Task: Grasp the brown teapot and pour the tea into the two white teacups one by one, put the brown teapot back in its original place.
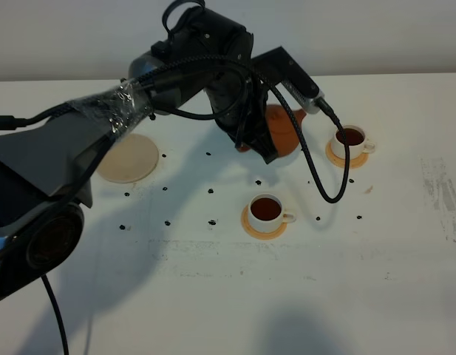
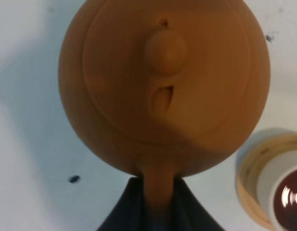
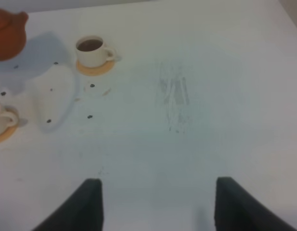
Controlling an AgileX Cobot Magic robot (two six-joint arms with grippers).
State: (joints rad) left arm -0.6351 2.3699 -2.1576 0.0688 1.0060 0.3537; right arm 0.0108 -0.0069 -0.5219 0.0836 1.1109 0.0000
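Here, the left gripper (image 2: 158,207) is clamped on the loop handle of the brown teapot (image 1: 283,132), holding it above the white table (image 1: 213,296) between the cream plate (image 1: 128,157) and the farther teacup (image 1: 351,140). Whether the pot clears the tabletop cannot be told from the high camera, where the arm hides much of it. Seen from the left wrist, the knobbed lid (image 2: 165,50) faces the lens. Both white teacups hold reddish-brown tea (image 1: 265,208); the nearer teacup (image 1: 267,212) sits on an orange-tan coaster (image 1: 246,223), as does the farther one. The plate lies bare, well apart from the pot. The right gripper (image 3: 158,204) hangs over open table, its fingers (image 3: 88,202) spread wide.
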